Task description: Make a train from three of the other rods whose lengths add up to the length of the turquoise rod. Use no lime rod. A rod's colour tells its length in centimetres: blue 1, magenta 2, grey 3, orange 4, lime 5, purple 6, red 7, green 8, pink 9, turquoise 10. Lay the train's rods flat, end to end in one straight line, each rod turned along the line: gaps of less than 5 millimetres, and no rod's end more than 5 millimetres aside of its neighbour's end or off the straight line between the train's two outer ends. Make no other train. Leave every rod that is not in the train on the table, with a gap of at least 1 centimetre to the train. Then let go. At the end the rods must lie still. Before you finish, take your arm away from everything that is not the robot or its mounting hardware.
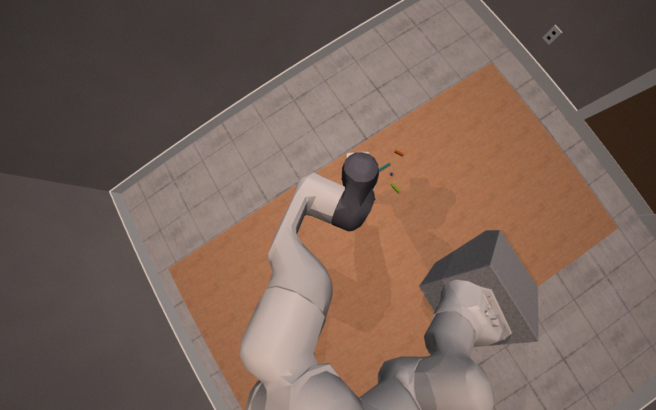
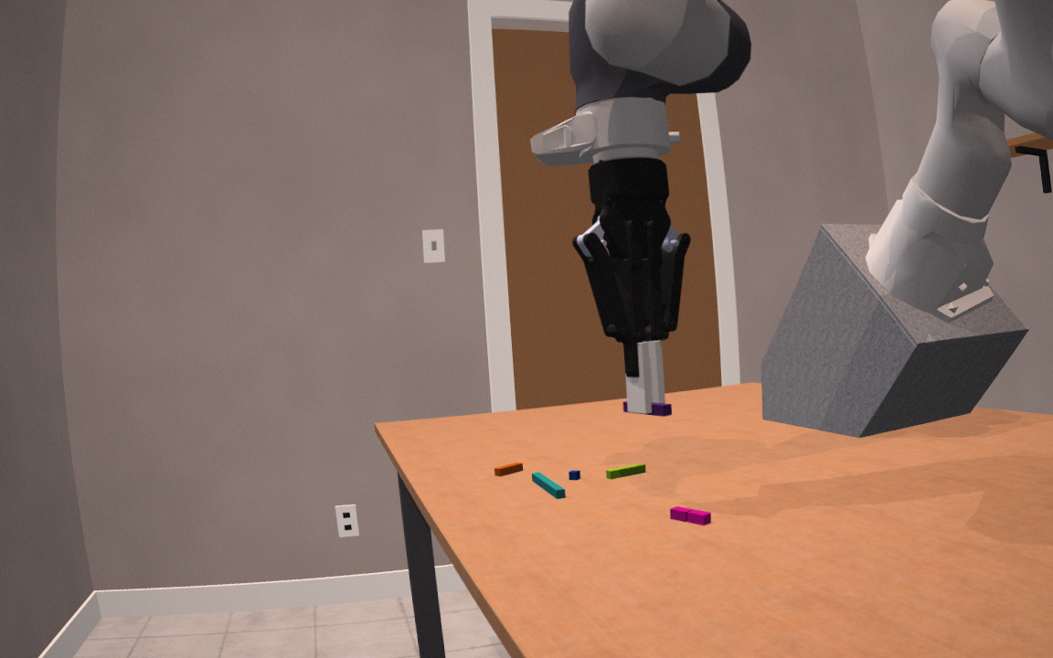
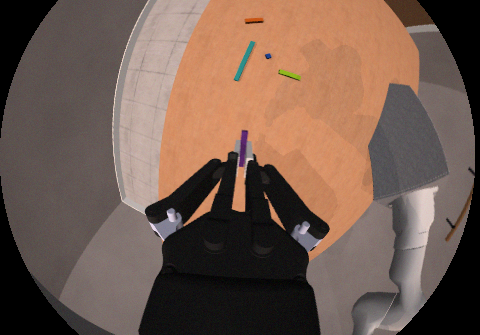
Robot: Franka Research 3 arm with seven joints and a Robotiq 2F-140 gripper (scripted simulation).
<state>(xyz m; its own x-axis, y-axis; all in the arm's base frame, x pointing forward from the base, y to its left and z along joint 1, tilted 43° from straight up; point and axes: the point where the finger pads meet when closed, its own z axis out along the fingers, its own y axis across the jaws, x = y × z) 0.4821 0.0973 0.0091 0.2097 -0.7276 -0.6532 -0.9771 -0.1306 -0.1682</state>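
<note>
Held in the closed end effector [image 2: 650, 399] [image 3: 243, 150]: one purple rod [image 2: 663, 408] [image 3: 243, 142], gripped across its width, both ends projecting, apparently raised above the counter [image 2: 760, 605] [image 3: 215, 100].

Magenta rods, two: near one [image 2: 699, 516] and its mate [image 2: 679, 514], laid end to end, between five and six o'clock from the purple rod in the exterior view; any fine gap cannot be told. Sum with purple: ten, equal to turquoise.

Not for the train, between nine and ten o'clock of the pair: turquoise rod [image 1: 384, 166] [image 2: 548, 485] [image 3: 245, 61]; blue rod [image 1: 390, 174] [image 2: 574, 474] [image 3: 268, 56]; orange rod [image 1: 399, 152] [image 2: 508, 470] [image 3: 254, 20]; lime rod [image 1: 395, 188] [image 2: 625, 471] [image 3: 289, 75].

Step in hand, as judged: purple to be carried to a free magenta end. Handling advised: rod to be turned onto the pair's line while raised, lowered level just beyond the end, and eased inward only slightly, lest the light pair be shunted askew. Fingers to be opened evenly once the rod is seated, then lifted straight up.
</note>
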